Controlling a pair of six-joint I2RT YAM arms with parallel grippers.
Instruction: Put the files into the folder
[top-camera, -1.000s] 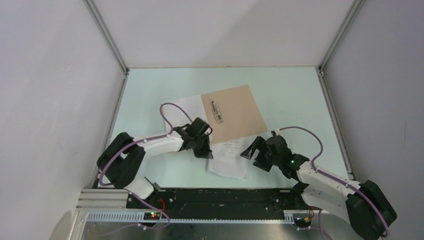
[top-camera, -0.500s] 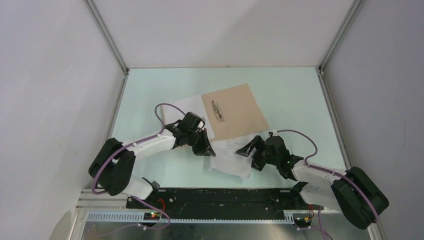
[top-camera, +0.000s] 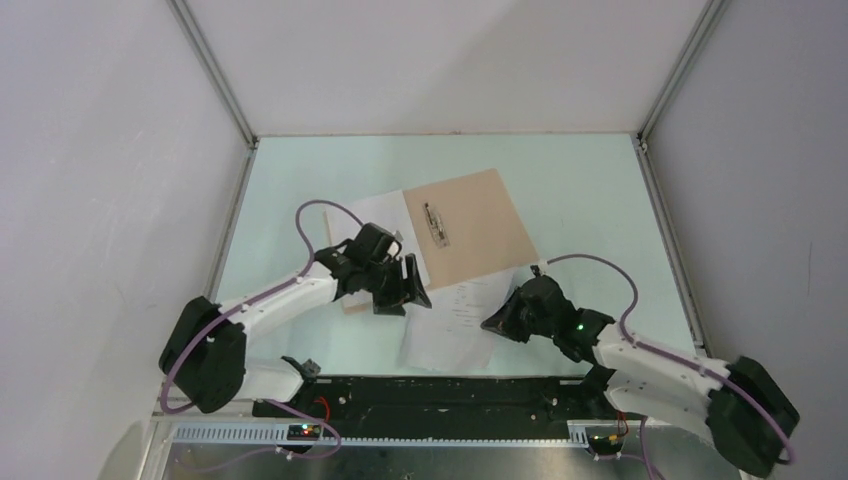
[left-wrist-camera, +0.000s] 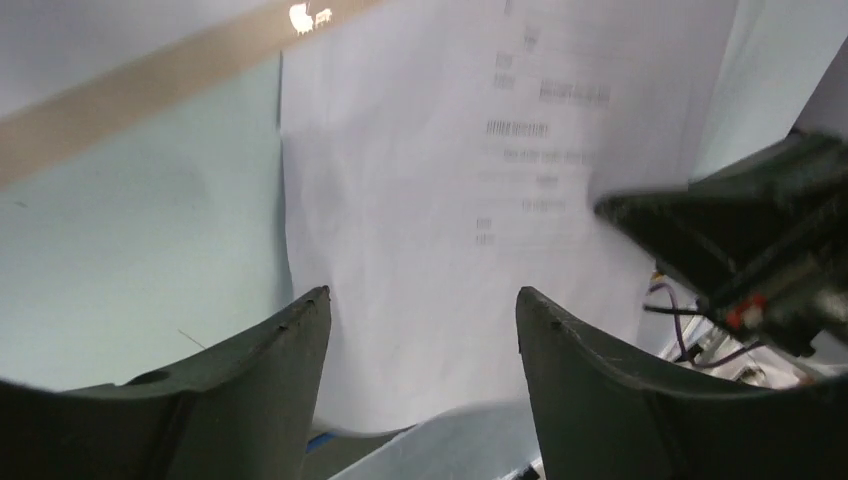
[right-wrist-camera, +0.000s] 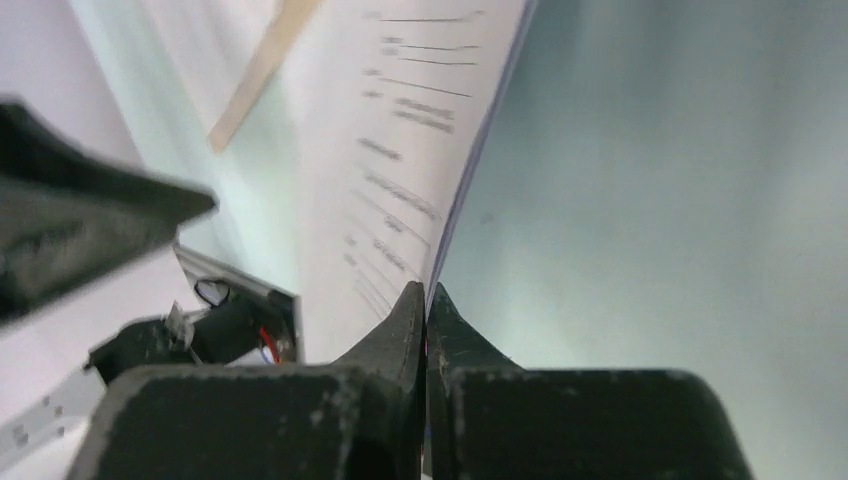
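Note:
The tan folder (top-camera: 475, 225) lies flat mid-table with a small metal clip (top-camera: 435, 224) on it. The files (top-camera: 450, 322), white printed sheets, lie in front of it, their far end against the folder's near edge. My right gripper (top-camera: 495, 322) is shut on the files' right edge; in the right wrist view the jaws (right-wrist-camera: 427, 296) pinch the sheet edge, and the files (right-wrist-camera: 400, 130) run away from them. My left gripper (top-camera: 405, 290) hangs open at the files' left side, and its wrist view shows the files (left-wrist-camera: 450, 150) between spread fingers (left-wrist-camera: 290, 340), touching nothing.
A white sheet (top-camera: 375, 212) lies on the folder's left side. A tan folder strip (left-wrist-camera: 130, 90) crosses the left wrist view. White walls with metal corner posts (top-camera: 215, 80) enclose the table. The black base rail (top-camera: 430, 395) runs along the near edge.
My left gripper has opened, let go of the files and risen a little. My right gripper has moved in and shut on the files' right edge.

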